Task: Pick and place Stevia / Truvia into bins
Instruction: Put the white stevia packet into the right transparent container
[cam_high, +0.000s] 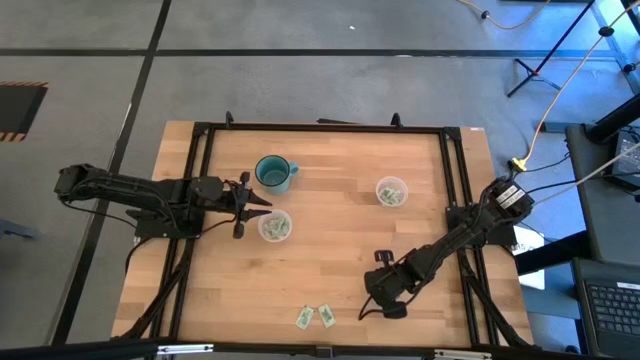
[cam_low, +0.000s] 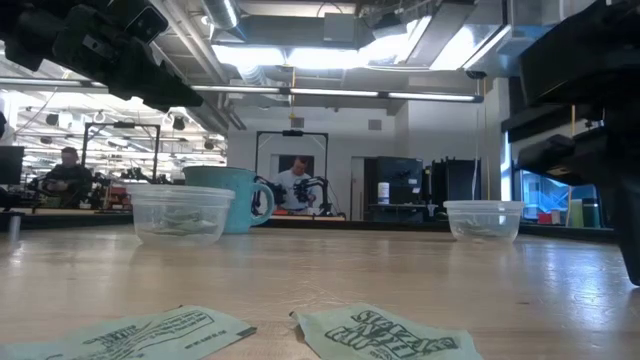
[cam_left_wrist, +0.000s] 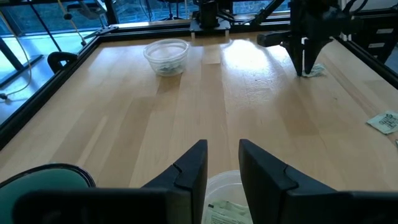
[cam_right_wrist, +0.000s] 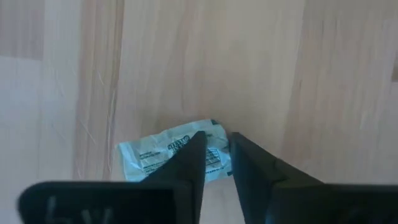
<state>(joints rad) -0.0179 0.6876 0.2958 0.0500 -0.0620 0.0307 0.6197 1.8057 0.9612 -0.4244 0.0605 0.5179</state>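
Note:
Two clear cups hold sachets: one (cam_high: 274, 226) left of centre, one (cam_high: 391, 191) right of centre. My left gripper (cam_left_wrist: 222, 149) hovers well above the left cup's rim (cam_left_wrist: 227, 180), open and empty; sachets (cam_left_wrist: 225, 208) lie inside the cup. My right gripper (cam_right_wrist: 216, 138) points down near the table's front and is closing on a white and green sachet (cam_right_wrist: 163, 157); it also shows in the left wrist view (cam_left_wrist: 303, 62). Two more sachets (cam_high: 305, 318) (cam_high: 326, 316) lie flat at the front edge. My right gripper has one end of the sachet (cam_right_wrist: 214, 129) between its two fingers, coming from above and pointing down. That end looks crumpled up between the fingers. The rest of the sachet (cam_right_wrist: 143, 158) lies flat on the table.
A teal mug (cam_high: 273, 173) stands just beyond the left cup. A black frame (cam_high: 320, 128) runs round the tabletop. Bare wood lies between the two cups and in the table's middle. People and other robot stations show in the room behind.

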